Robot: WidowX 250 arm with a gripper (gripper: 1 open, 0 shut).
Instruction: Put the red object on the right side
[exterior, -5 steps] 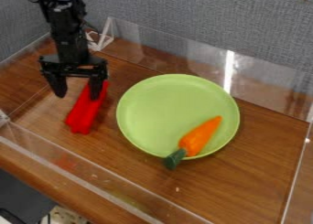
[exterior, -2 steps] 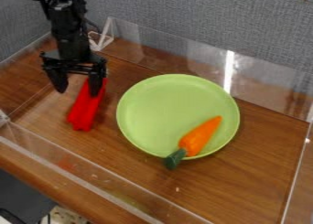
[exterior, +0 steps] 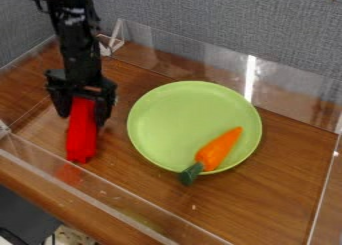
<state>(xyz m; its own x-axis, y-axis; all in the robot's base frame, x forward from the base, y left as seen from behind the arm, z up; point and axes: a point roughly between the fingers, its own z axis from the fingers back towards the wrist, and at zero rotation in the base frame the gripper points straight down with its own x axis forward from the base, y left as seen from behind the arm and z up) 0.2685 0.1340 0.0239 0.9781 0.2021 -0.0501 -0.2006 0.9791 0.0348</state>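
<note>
Grasping the red block's (exterior: 82, 132) upper end, the closed gripper (exterior: 80, 105) stands above it, its long axis running toward the lower frame edge.

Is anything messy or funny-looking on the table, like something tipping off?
One small thing: the orange carrot with a green top lies half off the round green plate, its leafy end poking over the rim onto the wooden table. The red block is held between the closed black gripper fingers. Nothing is spilled or broken.

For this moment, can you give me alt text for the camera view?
A black end effector, closed and pointing down, grasps the top of a red block on a wooden table. To the right, an orange carrot lies on a green plate.
</note>
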